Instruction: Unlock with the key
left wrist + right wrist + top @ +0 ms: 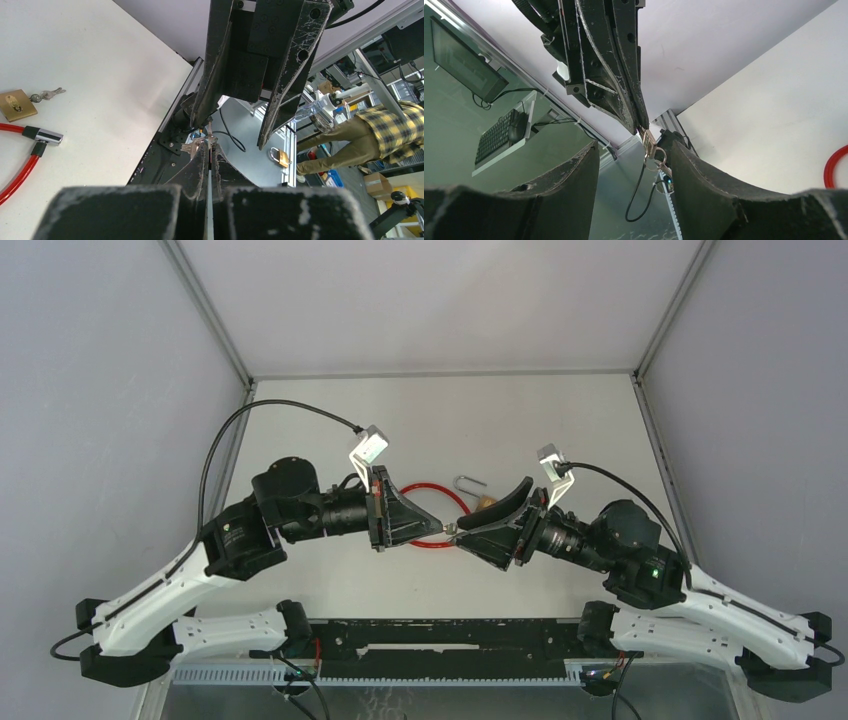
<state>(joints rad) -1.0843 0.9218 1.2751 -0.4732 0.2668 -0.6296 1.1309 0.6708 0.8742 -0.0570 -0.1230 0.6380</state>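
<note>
Closest to the left wrist camera, the left gripper [209, 150] has its two fingers pressed together, and they pinch the key [192, 146] at their very tips, held in the air high over the table [100, 75]. Little of the key shows from here, since the fingers cover most of it. The right wrist view shows more: a small metal piece poking out below the clamped tips, with a key ring [659, 162] dangling under it.

The right gripper [227, 136] faces it with its jaws spread, the key and ring hanging in the gap between them. The ring sits just beside one finger, but contact cannot be judged.

Farther out, a brass padlock [16, 104] lies flat on the table, well apart from the held key. Its left side is cut off by the frame edge and its shackle cannot be seen from the left wrist. More keys [47, 94] lie just beside it (too small to count). A red cable [22, 170] with a metal end piece [45, 135] runs near the padlock; from above, both arms hide part of its loop.
</note>
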